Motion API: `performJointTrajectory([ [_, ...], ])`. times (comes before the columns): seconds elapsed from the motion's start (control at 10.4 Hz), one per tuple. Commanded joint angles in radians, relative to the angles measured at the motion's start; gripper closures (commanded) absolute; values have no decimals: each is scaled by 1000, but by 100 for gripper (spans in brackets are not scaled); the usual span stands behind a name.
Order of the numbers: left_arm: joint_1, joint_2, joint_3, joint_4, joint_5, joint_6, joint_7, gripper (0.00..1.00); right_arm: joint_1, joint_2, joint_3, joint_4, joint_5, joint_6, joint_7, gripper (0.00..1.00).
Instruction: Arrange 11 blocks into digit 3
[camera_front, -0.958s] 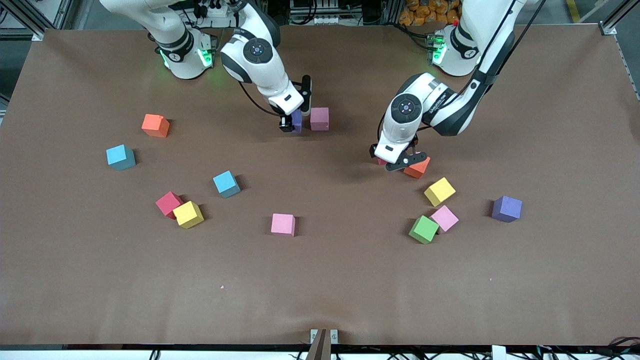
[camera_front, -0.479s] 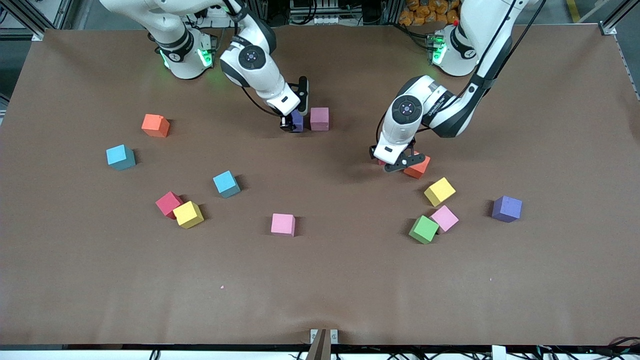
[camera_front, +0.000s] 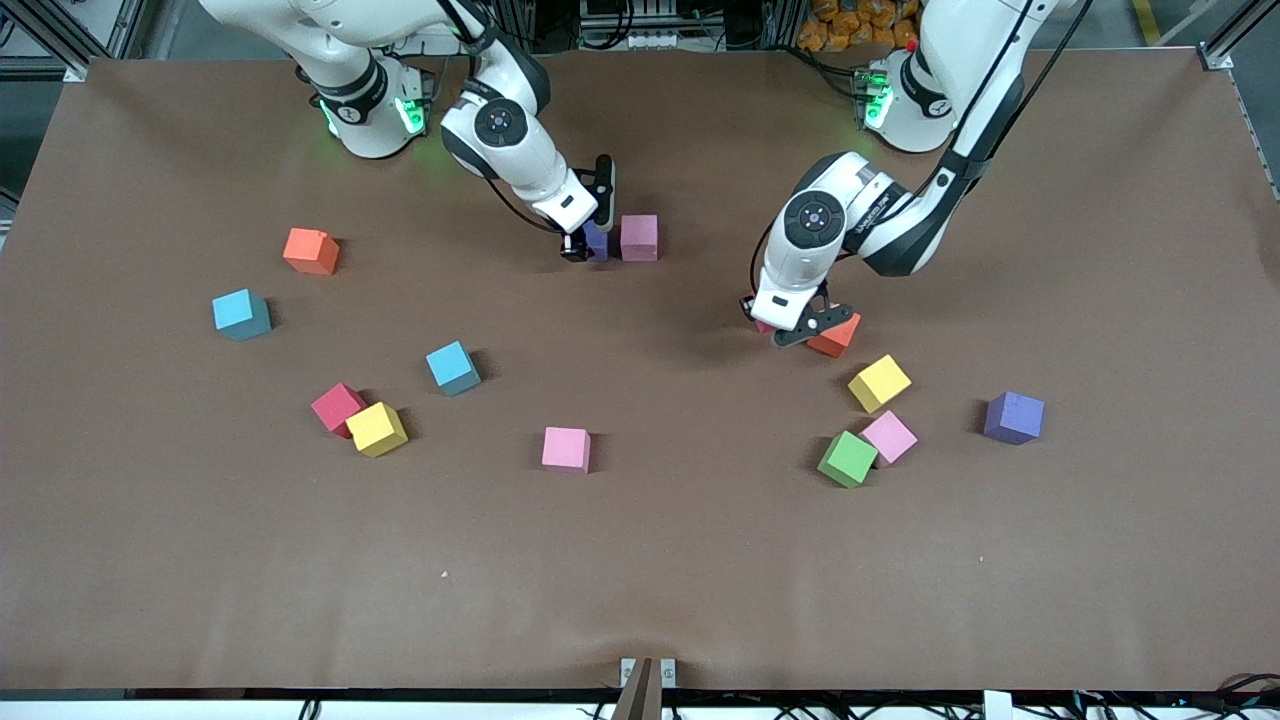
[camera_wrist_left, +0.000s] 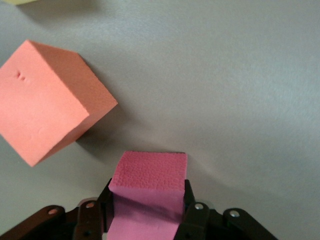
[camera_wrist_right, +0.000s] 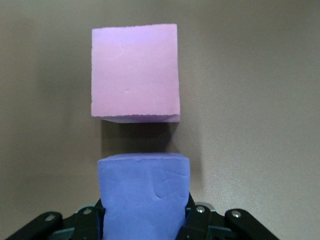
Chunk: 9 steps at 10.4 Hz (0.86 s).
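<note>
left claw (camera_wrist_left: 147, 220) now clamped on red block (camera_wrist_left: 149, 172)

The table (camera_front: 640, 560) is plain matte brown. On it lie plain foam cubes: an orange block (camera_front: 311, 251), two blue blocks (camera_front: 241, 314) (camera_front: 453, 367), a red block (camera_front: 337, 408) touching a yellow block (camera_front: 377, 429), a pink block (camera_front: 566, 449), a green block (camera_front: 847, 459), and a purple block (camera_front: 1013, 418). The arms are white with black joints, and their bases glow green.
</note>
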<state>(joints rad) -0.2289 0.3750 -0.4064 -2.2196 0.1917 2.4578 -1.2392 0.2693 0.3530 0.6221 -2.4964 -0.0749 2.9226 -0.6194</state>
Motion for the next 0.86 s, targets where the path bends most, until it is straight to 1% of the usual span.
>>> performJointTrajectory([
  [0.0,-3,-24,-37,14,5,3,-234,90,-13,10,18,8,3,15,-16,48],
  [0.29,-4,-38,-86,25,5,1,-512,90,4,24,18,28,1,20,-13,48],
  [0.77,-6,-36,-152,17,5,-5,-742,91,16,44,16,44,0,21,-10,48],
])
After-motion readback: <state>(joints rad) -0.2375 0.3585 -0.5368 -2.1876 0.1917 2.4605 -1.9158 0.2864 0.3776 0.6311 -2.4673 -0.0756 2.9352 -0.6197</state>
